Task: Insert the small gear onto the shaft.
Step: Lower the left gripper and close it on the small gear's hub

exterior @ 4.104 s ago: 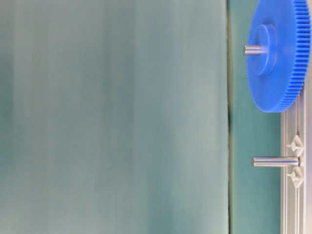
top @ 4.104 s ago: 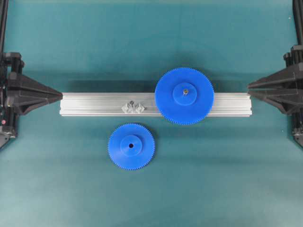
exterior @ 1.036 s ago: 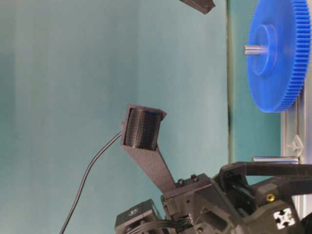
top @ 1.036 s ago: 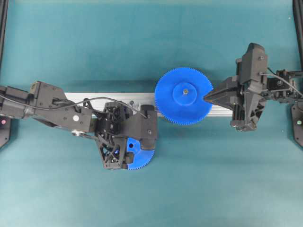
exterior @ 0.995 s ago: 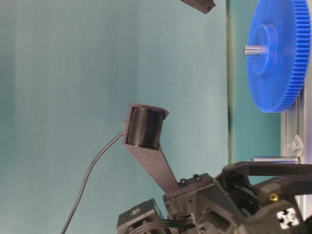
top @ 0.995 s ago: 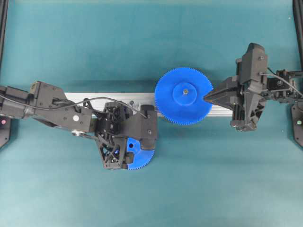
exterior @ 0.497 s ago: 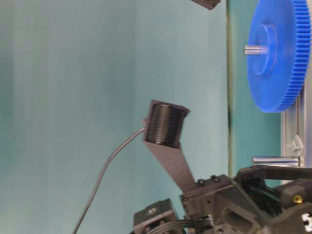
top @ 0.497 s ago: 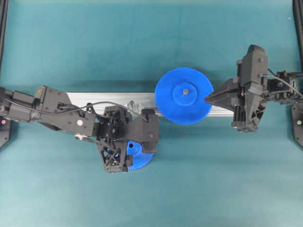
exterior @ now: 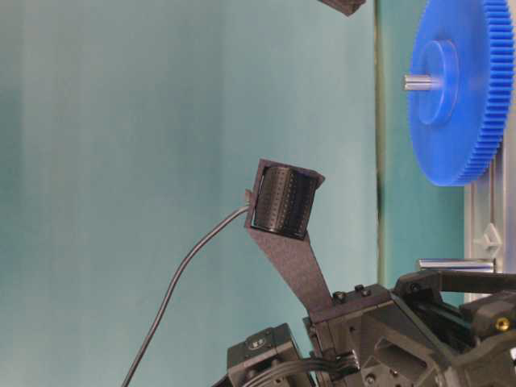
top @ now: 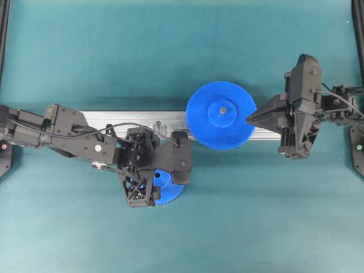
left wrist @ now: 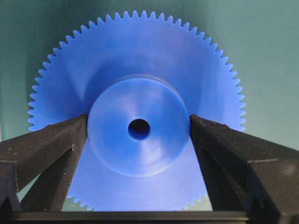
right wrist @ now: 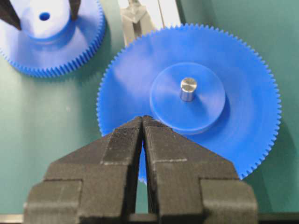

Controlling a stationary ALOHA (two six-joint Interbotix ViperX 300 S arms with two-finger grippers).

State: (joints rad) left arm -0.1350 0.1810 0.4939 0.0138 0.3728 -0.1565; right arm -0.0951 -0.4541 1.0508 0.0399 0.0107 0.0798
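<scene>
My left pincer stands wide open astride the hub of the small gear, flat on the surface below the rail, apparently not yet gripping; closing off-centre could tilt it and miss the shaft.

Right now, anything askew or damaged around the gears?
Nothing stands out. The small gear lies flat on the mat, hub between the left end effector's open fingers; the large gear sits square on the rail.

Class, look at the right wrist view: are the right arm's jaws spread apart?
No: the right gripper has its jaws pressed together, tips meeting just in front of the larger blue gear.
</scene>
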